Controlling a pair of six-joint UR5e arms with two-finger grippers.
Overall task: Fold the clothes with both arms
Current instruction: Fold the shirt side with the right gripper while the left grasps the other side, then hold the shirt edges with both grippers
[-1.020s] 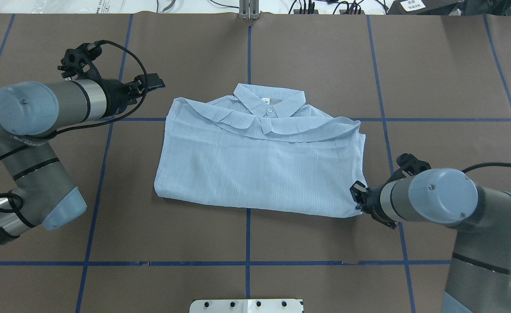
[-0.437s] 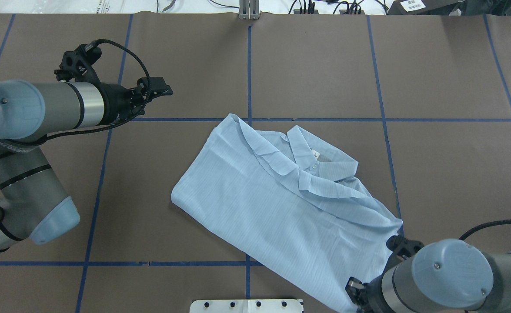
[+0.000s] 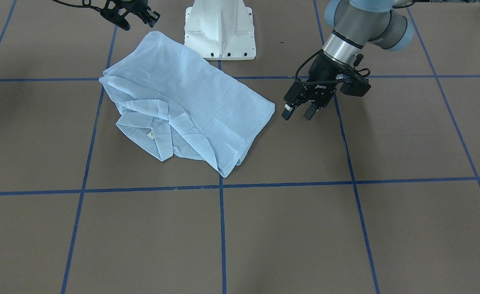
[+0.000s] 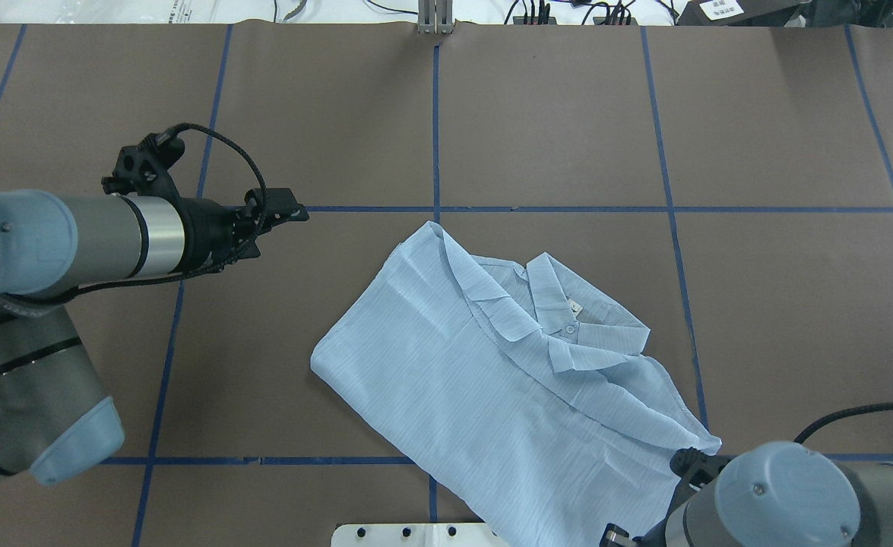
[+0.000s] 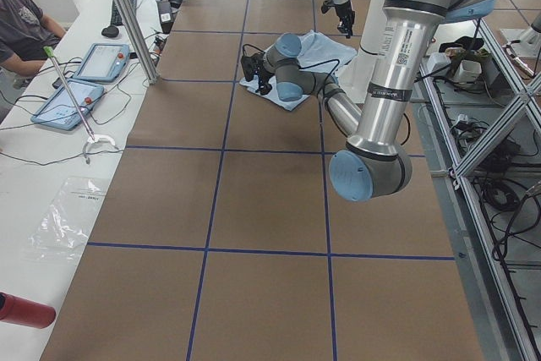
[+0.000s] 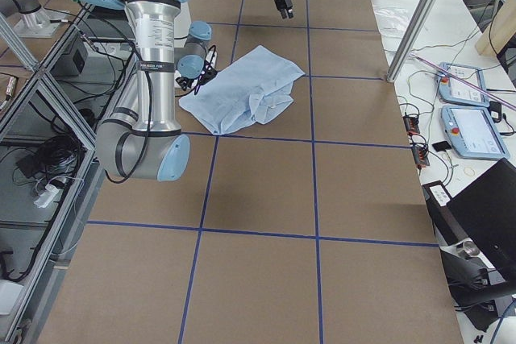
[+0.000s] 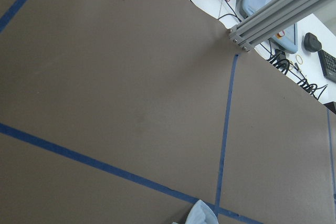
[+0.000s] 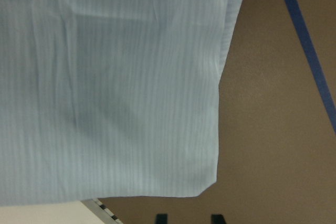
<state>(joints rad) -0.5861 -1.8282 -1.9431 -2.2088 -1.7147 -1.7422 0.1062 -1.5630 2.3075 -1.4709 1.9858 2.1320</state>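
1. At the far left of the overhead view, the left arm (image 4: 74,235) reaches in low and level over the brown table cover (image 4: 568,114).
2. The left gripper (image 3: 297,116) hangs at that arm's end. Its two black fingers stand apart with nothing between them, and its tips sit above a blue tape line (image 4: 568,209).
3. The light-blue shirt (image 4: 492,380) lies to that gripper's right and a little nearer the robot. It is near the gripper but not touching it. The left wrist camera catches only a sliver of cloth at the bottom edge of its view.
4. The shirt is folded into a rough rectangle. It lies flat on the cover, turned askew to the tape grid.
5. The collar (image 4: 568,304) faces up on the side of the shirt away from the left gripper. A small white button (image 4: 570,330) sits at its throat.
6. The white pedestal base (image 3: 219,32) stands beside the right gripper. The shirt's edge reaches the base; whether it lies over the base plate or only against it cannot be told.
7. At the overhead view's lower right, the right arm (image 4: 773,494) comes in with its wrist over the shirt's near end.
8. The right gripper (image 8: 189,219) is mostly hidden under that wrist when seen from above. Its own camera shows both fingertips (image 8: 161,220) spread, with bare brown cover between them. The shirt's hem corner lies just ahead of the tips, outside the gap (no cloth is pinched).
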